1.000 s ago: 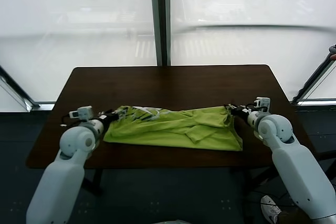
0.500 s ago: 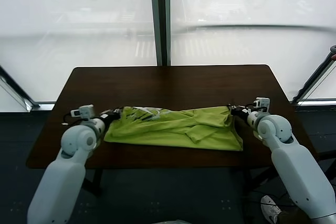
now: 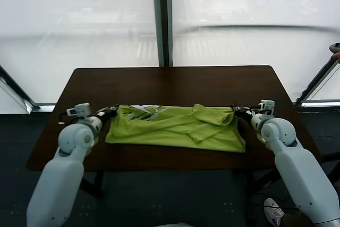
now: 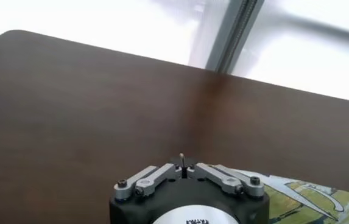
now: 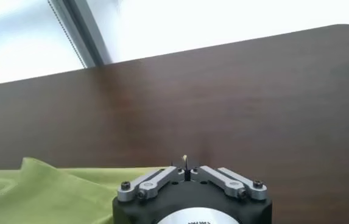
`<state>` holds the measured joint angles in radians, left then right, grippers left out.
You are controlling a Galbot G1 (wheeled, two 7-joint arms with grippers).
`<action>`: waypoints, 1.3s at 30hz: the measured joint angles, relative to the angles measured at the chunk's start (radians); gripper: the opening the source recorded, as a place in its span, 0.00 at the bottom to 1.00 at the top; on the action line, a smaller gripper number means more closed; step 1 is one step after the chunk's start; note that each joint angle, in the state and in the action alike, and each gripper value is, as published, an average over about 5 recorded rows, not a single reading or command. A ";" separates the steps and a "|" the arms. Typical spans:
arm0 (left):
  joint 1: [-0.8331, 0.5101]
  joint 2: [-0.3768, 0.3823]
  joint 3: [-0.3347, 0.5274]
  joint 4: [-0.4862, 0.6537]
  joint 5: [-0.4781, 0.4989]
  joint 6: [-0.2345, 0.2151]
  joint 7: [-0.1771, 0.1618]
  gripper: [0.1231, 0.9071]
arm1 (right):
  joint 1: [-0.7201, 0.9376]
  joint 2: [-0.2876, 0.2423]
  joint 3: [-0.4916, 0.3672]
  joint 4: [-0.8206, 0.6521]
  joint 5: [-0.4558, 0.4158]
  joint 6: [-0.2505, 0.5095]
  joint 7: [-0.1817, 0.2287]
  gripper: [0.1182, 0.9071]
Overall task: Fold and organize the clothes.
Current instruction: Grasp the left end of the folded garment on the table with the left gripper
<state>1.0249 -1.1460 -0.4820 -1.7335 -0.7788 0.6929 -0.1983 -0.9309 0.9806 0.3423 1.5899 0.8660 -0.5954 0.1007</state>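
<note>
The lime-green T-shirt (image 3: 175, 128) lies folded in a long band across the near half of the dark table (image 3: 170, 83). Its white-and-dark graphic (image 3: 146, 110) faces up near the left end. My left gripper (image 3: 110, 112) is shut at the shirt's far left corner. My right gripper (image 3: 235, 111) is shut at its far right corner. In the left wrist view the closed jaws (image 4: 182, 159) sit beside the printed cloth (image 4: 308, 198). In the right wrist view the closed jaws (image 5: 186, 160) show a sliver of green cloth, with the shirt (image 5: 58, 189) beside them.
The table's far half is bare brown wood. Large windows with a dark centre post (image 3: 161, 19) stand behind it. The table's near edge (image 3: 159, 167) lies just in front of the shirt. Dark floor lies below.
Both grippers have moved slightly outward and away from me. The shirt's far edge has been drawn straighter, and a small fold has bunched up near the right end.
</note>
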 joint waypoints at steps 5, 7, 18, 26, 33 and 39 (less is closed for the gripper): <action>-0.004 0.000 0.000 0.010 0.001 -0.006 0.010 0.03 | 0.000 0.006 0.002 -0.005 -0.001 0.005 -0.001 0.08; -0.004 0.000 -0.001 0.010 0.001 -0.014 0.010 0.05 | -0.002 0.006 0.003 -0.006 -0.003 0.011 -0.004 0.18; 0.016 0.037 -0.010 -0.036 0.004 -0.060 -0.078 0.82 | -0.049 -0.039 0.024 0.053 -0.027 0.104 -0.039 0.96; 0.024 0.135 -0.041 -0.105 -0.234 0.042 -0.176 1.00 | -0.217 -0.122 0.060 0.184 -0.216 0.471 -0.126 1.00; 0.035 0.311 -0.055 -0.107 -0.556 0.043 -0.117 1.00 | -0.471 -0.119 0.166 0.303 -0.279 0.867 -0.182 1.00; 0.054 0.454 -0.010 -0.056 -0.630 0.043 0.066 1.00 | -0.650 -0.095 0.273 0.381 -0.288 0.974 -0.190 1.00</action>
<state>1.0793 -0.6921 -0.4923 -1.7897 -1.4090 0.7361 -0.1328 -1.5812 0.8856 0.6155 1.9710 0.5775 0.3788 -0.0890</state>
